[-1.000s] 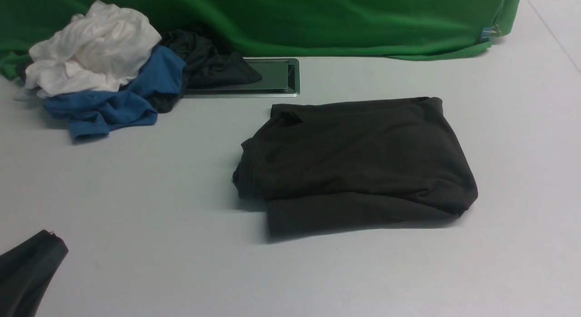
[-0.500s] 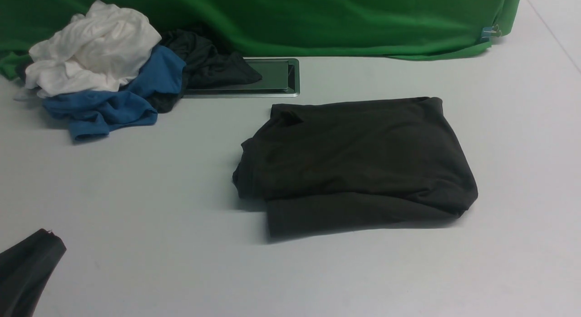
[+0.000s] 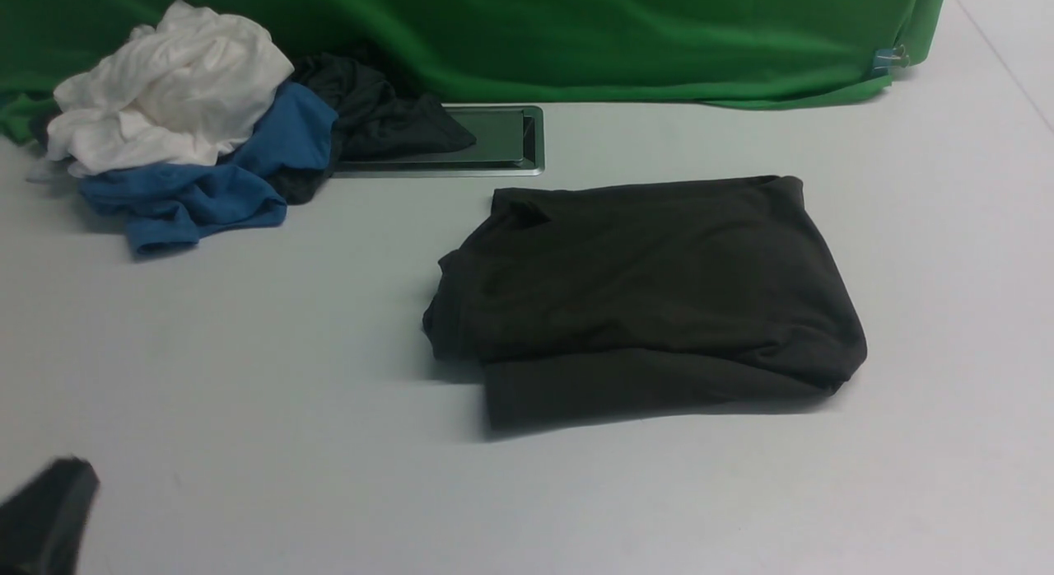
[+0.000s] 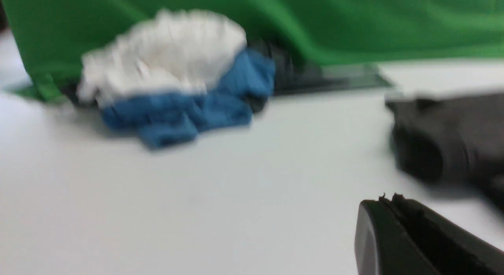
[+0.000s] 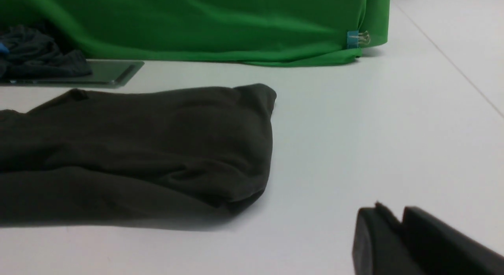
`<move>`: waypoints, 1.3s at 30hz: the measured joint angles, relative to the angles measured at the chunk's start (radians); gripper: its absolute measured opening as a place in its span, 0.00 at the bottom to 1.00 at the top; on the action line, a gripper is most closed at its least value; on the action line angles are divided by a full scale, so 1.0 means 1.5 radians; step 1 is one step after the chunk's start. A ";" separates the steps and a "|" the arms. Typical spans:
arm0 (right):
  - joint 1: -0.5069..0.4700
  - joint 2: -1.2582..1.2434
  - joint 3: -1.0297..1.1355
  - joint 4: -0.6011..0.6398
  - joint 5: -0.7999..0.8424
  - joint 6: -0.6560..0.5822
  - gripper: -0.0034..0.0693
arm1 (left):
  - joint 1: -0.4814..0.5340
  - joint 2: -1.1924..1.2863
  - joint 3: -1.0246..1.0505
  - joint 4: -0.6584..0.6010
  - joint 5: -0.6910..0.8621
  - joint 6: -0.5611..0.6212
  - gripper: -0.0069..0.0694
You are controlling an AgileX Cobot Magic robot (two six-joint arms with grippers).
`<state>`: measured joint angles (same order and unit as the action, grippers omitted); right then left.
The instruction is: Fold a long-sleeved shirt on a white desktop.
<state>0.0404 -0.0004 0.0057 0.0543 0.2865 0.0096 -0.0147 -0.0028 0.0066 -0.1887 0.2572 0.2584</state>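
The long-sleeved shirt (image 3: 650,295) lies folded into a thick dark charcoal-brown rectangle right of centre on the white desktop (image 3: 247,352); its chest logo is hidden. It also shows blurred in the left wrist view (image 4: 453,137) and fills the left side of the right wrist view (image 5: 134,149). My left gripper (image 3: 70,476) sits low at the front left corner, far from the shirt, its jaws shut and empty (image 4: 388,200). My right gripper (image 5: 390,210) hovers over bare table beside the shirt's right end, part open and empty; the front view does not show it.
At the back left lies a pile: a white garment (image 3: 165,89), a blue garment (image 3: 206,188) and a smaller dark grey-black garment (image 3: 379,114) draped over the silver-rimmed panel (image 3: 510,138). A green cloth backdrop (image 3: 576,39) with a clip (image 3: 889,60) closes the far edge.
My left gripper has drawn back and down toward the front left corner of the front view. The shirt and the pile have not moved.
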 joint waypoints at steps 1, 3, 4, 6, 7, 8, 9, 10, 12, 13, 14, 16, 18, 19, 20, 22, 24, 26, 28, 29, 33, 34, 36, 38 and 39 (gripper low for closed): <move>0.000 -0.001 0.000 0.000 0.000 0.000 0.23 | 0.000 0.000 0.000 -0.003 0.002 0.002 0.12; 0.000 -0.001 0.000 0.000 0.000 0.001 0.24 | 0.000 0.000 0.000 -0.007 0.003 0.005 0.12; 0.000 -0.001 0.000 0.000 0.000 0.001 0.25 | 0.000 0.000 0.000 -0.008 0.004 0.007 0.12; 0.000 -0.001 0.000 0.000 0.000 0.001 0.25 | 0.000 0.000 0.000 -0.009 0.005 0.011 0.12; 0.000 -0.001 0.000 0.000 0.000 0.001 0.26 | 0.000 0.000 0.000 -0.010 0.005 0.011 0.12; 0.000 -0.001 0.000 0.000 0.000 0.001 0.26 | 0.000 0.000 0.000 -0.010 0.005 0.011 0.12; 0.000 -0.001 0.000 0.000 0.000 0.001 0.26 | 0.000 0.000 0.000 -0.012 0.005 0.011 0.12; 0.000 -0.001 0.000 0.000 0.000 0.001 0.26 | 0.000 0.000 0.000 -0.012 0.005 0.011 0.12; 0.000 -0.001 0.000 0.000 0.000 0.001 0.27 | 0.000 0.000 0.000 -0.012 0.005 0.012 0.12; 0.000 -0.001 0.000 0.000 0.000 0.001 0.27 | 0.000 0.000 0.000 -0.012 0.004 0.012 0.12; 0.000 -0.001 0.000 0.000 0.000 0.001 0.27 | 0.000 0.000 0.000 -0.012 0.004 0.012 0.12; 0.000 -0.001 0.000 0.000 0.000 0.001 0.28 | 0.000 0.000 0.000 -0.012 0.000 0.012 0.12; 0.000 -0.001 0.000 0.000 0.000 0.001 0.28 | 0.000 0.000 0.000 -0.012 -0.002 0.012 0.12; 0.000 -0.001 0.000 0.000 0.000 0.001 0.28 | 0.000 0.000 0.000 -0.012 -0.002 0.012 0.12; 0.000 -0.001 0.000 0.000 0.000 0.001 0.28 | 0.000 0.000 0.000 -0.012 -0.002 0.012 0.12; 0.000 -0.001 0.000 0.000 0.000 0.001 0.29 | 0.000 0.000 0.000 -0.012 -0.002 0.012 0.12; 0.000 -0.001 0.000 0.000 0.000 0.001 0.30 | 0.000 0.000 0.000 -0.012 -0.003 0.012 0.12; 0.000 -0.001 0.000 0.000 0.000 0.001 0.31 | 0.000 0.000 0.000 -0.012 -0.003 0.012 0.12; 0.000 -0.001 0.000 0.000 0.000 0.001 0.31 | 0.000 0.000 0.000 -0.012 -0.003 0.012 0.12; 0.000 -0.001 0.000 0.000 0.000 0.001 0.31 | 0.000 0.000 0.000 -0.012 -0.003 0.012 0.12; 0.000 -0.001 0.000 0.000 0.000 0.001 0.33 | 0.000 0.000 0.000 -0.012 -0.003 0.012 0.12; 0.000 -0.001 0.000 0.000 0.000 0.001 0.33 | 0.000 0.000 0.000 -0.012 -0.003 0.012 0.12; 0.000 -0.001 0.000 0.000 0.000 0.001 0.34 | 0.000 0.000 0.000 -0.012 -0.003 0.012 0.12; 0.000 -0.001 0.000 0.000 0.000 0.001 0.35 | 0.000 0.000 0.000 -0.012 -0.003 0.013 0.12; 0.000 -0.001 0.000 0.000 0.000 0.001 0.35 | 0.000 0.000 0.000 -0.012 -0.003 0.013 0.12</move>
<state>0.0404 -0.0012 0.0057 0.0543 0.2865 0.0106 -0.0147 -0.0028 0.0066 -0.2061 0.2521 0.2779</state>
